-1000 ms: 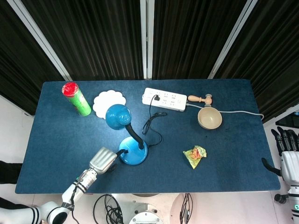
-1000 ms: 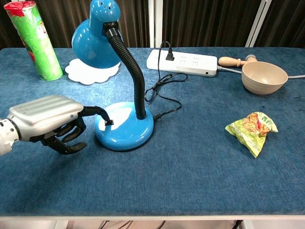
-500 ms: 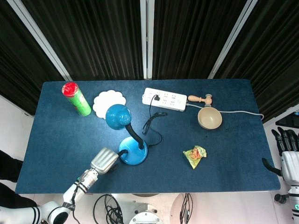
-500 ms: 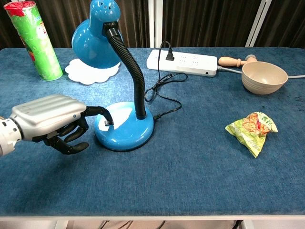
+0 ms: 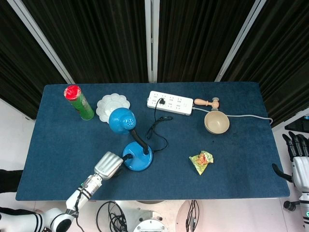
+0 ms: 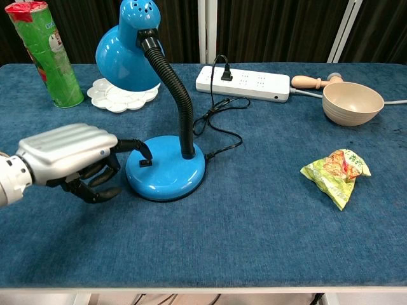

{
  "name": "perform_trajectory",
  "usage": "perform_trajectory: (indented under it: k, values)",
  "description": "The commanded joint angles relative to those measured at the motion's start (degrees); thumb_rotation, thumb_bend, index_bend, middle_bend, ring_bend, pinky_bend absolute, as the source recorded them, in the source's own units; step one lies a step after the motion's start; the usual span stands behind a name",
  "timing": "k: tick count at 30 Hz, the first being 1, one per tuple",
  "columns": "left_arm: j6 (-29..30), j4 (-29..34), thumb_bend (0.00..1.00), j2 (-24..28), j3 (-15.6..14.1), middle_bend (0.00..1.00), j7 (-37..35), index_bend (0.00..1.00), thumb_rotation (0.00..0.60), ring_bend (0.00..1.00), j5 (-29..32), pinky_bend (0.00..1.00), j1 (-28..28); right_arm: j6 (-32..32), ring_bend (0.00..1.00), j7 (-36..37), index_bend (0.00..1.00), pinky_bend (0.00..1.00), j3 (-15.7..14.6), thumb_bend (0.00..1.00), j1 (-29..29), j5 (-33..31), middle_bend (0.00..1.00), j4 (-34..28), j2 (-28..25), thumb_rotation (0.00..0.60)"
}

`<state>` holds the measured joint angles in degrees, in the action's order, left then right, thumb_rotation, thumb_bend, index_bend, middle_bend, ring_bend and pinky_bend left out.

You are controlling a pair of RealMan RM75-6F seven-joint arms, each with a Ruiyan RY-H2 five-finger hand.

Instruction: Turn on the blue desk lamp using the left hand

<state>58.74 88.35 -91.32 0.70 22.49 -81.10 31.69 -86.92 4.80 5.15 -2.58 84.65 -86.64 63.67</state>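
Observation:
The blue desk lamp stands left of the table's middle, with its round base (image 6: 168, 171) flat and its shade (image 6: 127, 51) bent down over a white plate. A small black switch (image 6: 145, 162) sits on the left part of the base (image 5: 137, 158). My left hand (image 6: 67, 155) lies just left of the base, one finger stretched out and the others curled under. That fingertip (image 6: 145, 151) is right at the switch's far edge; contact is unclear. From the head view my left hand (image 5: 107, 166) holds nothing. My right hand (image 5: 299, 162) hangs off the table's right edge, fingers apart and empty.
A green can (image 6: 44, 54) stands at the far left, beside the white plate (image 6: 121, 98). The lamp's cord (image 6: 219, 124) runs to a white power strip (image 6: 245, 82). A beige bowl (image 6: 351, 103), a wooden tool (image 6: 311, 81) and a crumpled snack wrapper (image 6: 337, 173) lie to the right.
My left fingertip pressed down on the switch, then moved slightly right. The bright glare on the white plate and on the lamp base has faded.

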Motion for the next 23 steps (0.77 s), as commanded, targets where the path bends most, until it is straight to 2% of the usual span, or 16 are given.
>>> perform_trajectory:
  k: [1,7,10,12,13,14,16,17,19,23]
  values:
    - [3.1,1.7,0.38,1.8,0.5,0.79,0.3,0.22,0.600,0.75,-1.1,0.82,-1.0,0.0,0.00,-0.1,0.00,0.00,-0.1,0.18,0.0,0.2,0.00,-0.1,0.0,0.600]
    - [14.0,4.9,0.37,8.4,-0.1,0.79,-0.9,0.23,0.600,0.75,-3.4,0.81,-6.7,-0.6,0.00,-0.7,0.00,0.00,-0.3,0.18,-0.1,1.2,0.00,-0.8,0.0,0.600]
    - [20.7,3.8,0.27,11.2,-0.3,0.75,-3.5,0.25,0.600,0.72,-4.2,0.78,-10.7,-0.9,0.00,-1.3,0.00,0.00,-0.4,0.18,0.0,1.6,0.00,-1.2,0.0,0.600]
    - [24.8,2.0,0.19,12.3,-0.1,0.64,-5.4,0.25,0.600,0.60,-4.6,0.71,-13.1,-1.0,0.00,-1.7,0.00,0.00,-0.5,0.18,0.0,1.8,0.00,-1.5,0.1,0.600]
    - [26.3,1.2,0.13,12.8,0.0,0.52,-6.2,0.26,0.600,0.45,-4.4,0.62,-14.1,-1.0,0.00,-1.9,0.00,0.00,-0.6,0.18,0.0,2.0,0.00,-1.6,0.1,0.600]
    - [27.2,0.7,0.11,13.7,0.1,0.43,-6.8,0.25,0.600,0.36,-3.6,0.56,-15.2,-1.1,0.00,-2.2,0.00,0.00,-0.7,0.18,0.0,2.1,0.00,-1.8,0.2,0.600]
    - [27.2,1.7,0.06,16.3,0.3,0.18,-7.8,0.20,0.600,0.10,-0.5,0.35,-17.0,-1.0,0.00,-2.9,0.00,0.00,-1.0,0.18,0.0,2.6,0.00,-2.0,0.2,0.600]
    - [26.9,2.3,0.04,17.5,0.5,0.11,-8.9,0.17,0.600,0.04,0.5,0.28,-17.5,-1.0,0.00,-3.2,0.00,0.00,-1.1,0.18,0.0,2.8,0.00,-2.1,0.2,0.600]
    - [26.3,3.3,0.02,20.1,0.9,0.04,-11.5,0.13,0.600,0.00,2.3,0.19,-18.4,-0.9,0.00,-4.0,0.00,0.00,-1.5,0.18,-0.1,3.3,0.00,-2.3,0.3,0.600]
    - [25.8,3.6,0.00,23.5,0.8,0.02,-14.8,0.11,0.600,0.00,3.1,0.12,-19.8,-1.1,0.00,-5.1,0.00,0.00,-1.8,0.18,0.0,3.9,0.00,-2.7,0.3,0.600]
